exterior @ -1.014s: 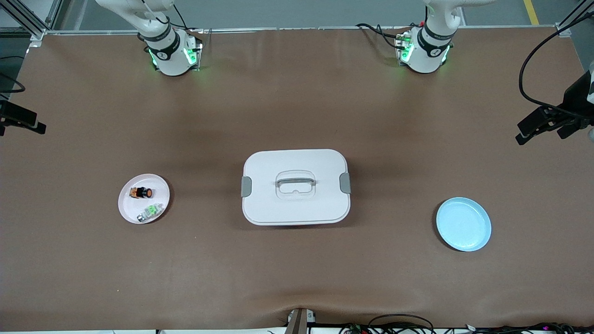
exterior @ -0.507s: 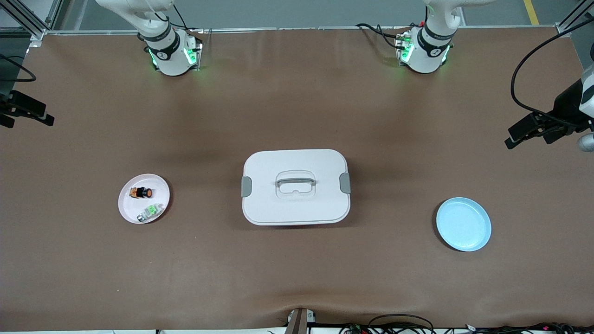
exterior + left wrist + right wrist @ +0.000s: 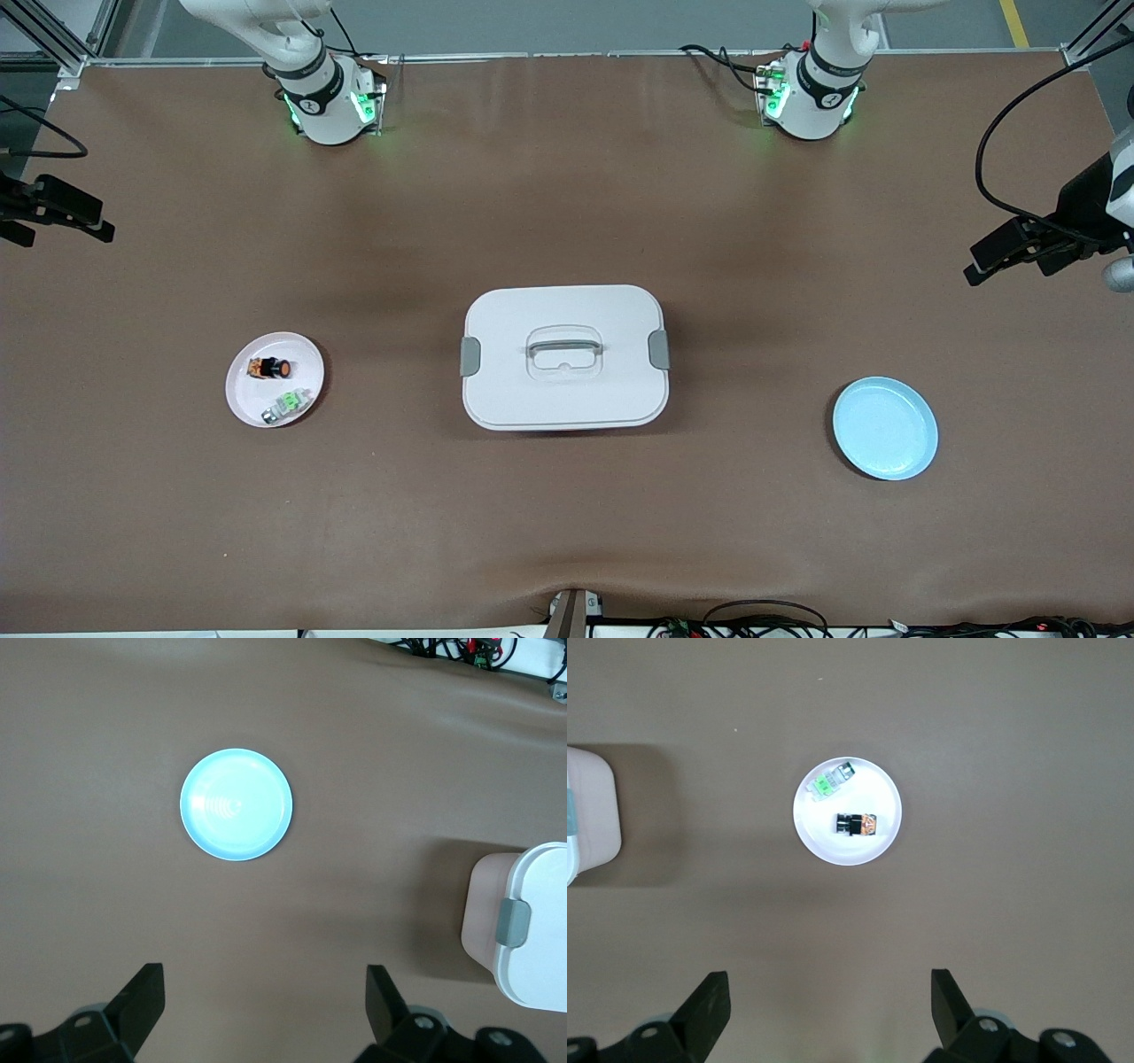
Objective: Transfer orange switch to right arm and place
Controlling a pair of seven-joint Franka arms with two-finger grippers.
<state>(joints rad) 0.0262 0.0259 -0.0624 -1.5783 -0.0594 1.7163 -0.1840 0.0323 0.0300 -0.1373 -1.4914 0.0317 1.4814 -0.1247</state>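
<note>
Right tool hangs open over the table's edge at the right arm's end; my left tool hangs open over the edge at the left arm's end. I see broad bare table around the white box in the middle. Switch lies on the pink plate beside a green part, well apart from both tools. Blue plate sits toward the left arm's end.

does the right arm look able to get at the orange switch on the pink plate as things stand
Probably yes. The orange switch lies uncovered on the pink plate, beside the green-and-clear part and not under it. The right hand hangs open over bare table toward its own end, with nothing between it and the plate.
</note>
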